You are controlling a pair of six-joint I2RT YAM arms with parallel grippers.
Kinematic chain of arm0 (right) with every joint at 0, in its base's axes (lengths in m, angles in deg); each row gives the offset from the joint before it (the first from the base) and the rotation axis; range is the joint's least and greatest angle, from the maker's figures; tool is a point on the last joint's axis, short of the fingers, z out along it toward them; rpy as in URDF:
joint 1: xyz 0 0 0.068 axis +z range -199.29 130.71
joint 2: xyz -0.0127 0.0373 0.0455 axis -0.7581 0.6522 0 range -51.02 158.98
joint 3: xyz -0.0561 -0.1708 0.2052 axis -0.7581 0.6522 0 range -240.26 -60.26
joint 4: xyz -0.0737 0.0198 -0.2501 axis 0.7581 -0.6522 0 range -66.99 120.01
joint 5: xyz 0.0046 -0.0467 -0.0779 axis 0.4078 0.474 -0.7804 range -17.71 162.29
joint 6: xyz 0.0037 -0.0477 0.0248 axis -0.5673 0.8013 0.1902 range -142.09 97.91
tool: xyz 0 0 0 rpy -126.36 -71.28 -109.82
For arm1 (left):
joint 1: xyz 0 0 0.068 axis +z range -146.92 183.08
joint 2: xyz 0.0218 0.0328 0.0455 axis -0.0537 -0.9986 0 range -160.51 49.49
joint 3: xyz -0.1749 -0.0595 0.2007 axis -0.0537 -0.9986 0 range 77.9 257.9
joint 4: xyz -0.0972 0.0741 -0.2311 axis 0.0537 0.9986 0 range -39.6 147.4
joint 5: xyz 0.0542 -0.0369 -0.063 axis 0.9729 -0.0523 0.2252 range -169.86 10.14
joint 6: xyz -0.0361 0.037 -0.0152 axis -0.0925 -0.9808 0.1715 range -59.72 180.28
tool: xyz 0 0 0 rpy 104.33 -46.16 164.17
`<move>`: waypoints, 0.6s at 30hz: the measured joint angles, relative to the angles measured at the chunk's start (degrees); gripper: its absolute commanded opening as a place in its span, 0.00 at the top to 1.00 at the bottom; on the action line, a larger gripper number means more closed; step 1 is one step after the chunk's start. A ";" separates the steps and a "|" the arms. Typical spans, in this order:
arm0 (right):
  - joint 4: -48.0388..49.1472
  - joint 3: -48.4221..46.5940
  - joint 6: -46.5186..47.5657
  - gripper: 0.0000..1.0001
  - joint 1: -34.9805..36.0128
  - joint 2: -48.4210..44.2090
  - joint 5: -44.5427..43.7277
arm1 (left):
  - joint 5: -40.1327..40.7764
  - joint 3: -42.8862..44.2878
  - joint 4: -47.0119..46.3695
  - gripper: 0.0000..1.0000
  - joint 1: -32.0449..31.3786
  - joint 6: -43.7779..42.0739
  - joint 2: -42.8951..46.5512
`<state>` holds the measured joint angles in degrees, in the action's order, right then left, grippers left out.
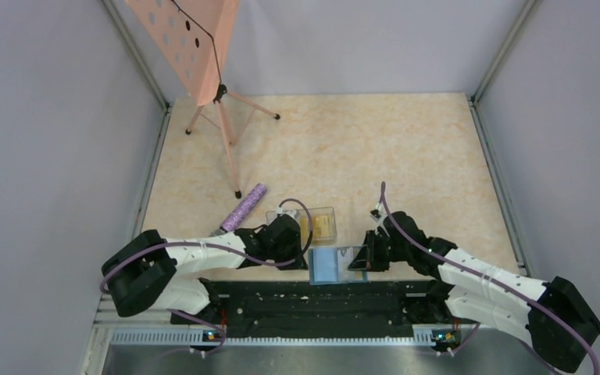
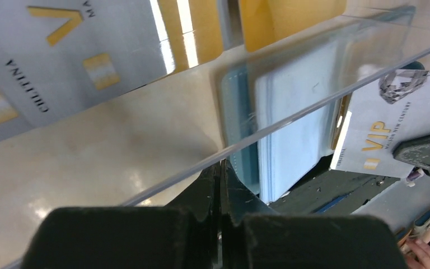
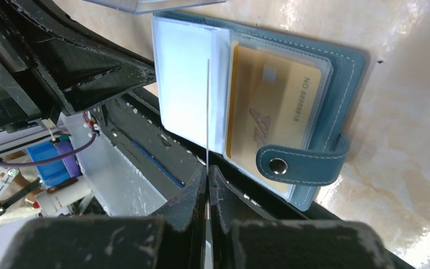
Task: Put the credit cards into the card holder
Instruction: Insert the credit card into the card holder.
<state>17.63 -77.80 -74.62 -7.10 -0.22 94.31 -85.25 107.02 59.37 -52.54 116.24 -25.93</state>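
The teal card holder [image 3: 336,84] lies open at the table's near edge [image 1: 324,267], a gold card [image 3: 269,106] in its right slot and its snap tab [image 3: 302,162] loose. My right gripper [image 3: 208,167] is shut on a silver card [image 3: 208,112], seen edge-on over the holder's pale blue left page. In the left wrist view that card [image 2: 392,126] shows "VIP" print. My left gripper [image 2: 221,165] is shut at the left edge of the card holder. Yellow cards [image 2: 291,17] and a silver one [image 2: 50,56] lie in a clear plastic box.
A pink music stand [image 1: 195,47] on a tripod stands at the back left. A purple glittery roll [image 1: 244,208] lies just left of the clear box. The black base rail [image 1: 312,301] runs right below the card holder. Grey walls close in the table.
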 measured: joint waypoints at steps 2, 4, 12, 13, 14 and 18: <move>1.38 0.20 0.09 1.00 -0.02 0.79 0.22 | 0.07 0.72 -0.57 1.00 -0.09 0.04 -1.07; 2.71 0.59 0.37 1.00 -0.04 1.97 0.48 | 0.07 1.31 -1.27 1.00 -0.31 0.04 -2.14; 7.28 2.47 0.48 1.00 -0.42 6.36 2.29 | -0.09 2.38 -2.10 1.00 -0.74 -0.04 -3.78; 7.72 2.49 0.48 1.00 -0.44 6.82 2.56 | -0.11 2.47 -2.08 1.00 -0.74 -0.11 -3.87; 8.11 2.49 0.50 1.00 -0.50 7.19 2.75 | -0.13 2.58 -1.95 1.00 -0.74 -0.15 -3.93; 8.92 2.49 0.87 1.00 -1.09 8.09 3.63 | -0.15 3.02 -1.64 1.00 -0.76 -0.31 -4.31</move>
<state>26.55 -75.31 -73.75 -8.19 7.87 97.94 -85.40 110.04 57.73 -53.30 115.94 -30.23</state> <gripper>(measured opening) 0.006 0.010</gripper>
